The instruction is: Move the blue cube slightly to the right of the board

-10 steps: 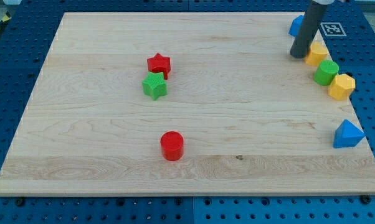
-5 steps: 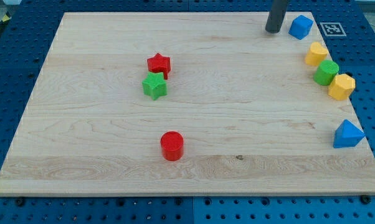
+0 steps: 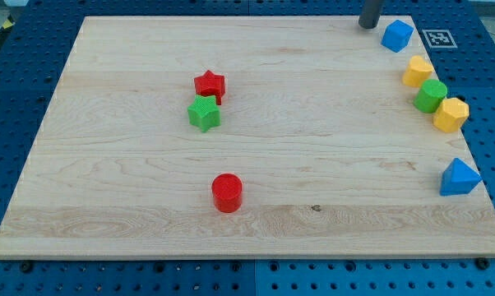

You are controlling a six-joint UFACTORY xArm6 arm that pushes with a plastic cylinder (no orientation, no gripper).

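The blue cube (image 3: 396,35) sits at the top right corner of the wooden board (image 3: 132,164). My tip (image 3: 368,25) is at the board's top edge, just to the left of the blue cube, with a small gap between them. Only the rod's lower end shows at the view's top.
Down the right edge lie a yellow block (image 3: 417,71), a green cylinder (image 3: 431,95), a yellow hexagonal block (image 3: 451,114) and a blue triangular block (image 3: 460,178). A red star (image 3: 209,85) and a green star (image 3: 204,113) touch at centre left. A red cylinder (image 3: 227,192) stands lower.
My tip has moved from beside the upper yellow block up and to the left, past the blue cube, to the board's top edge. No block has moved.
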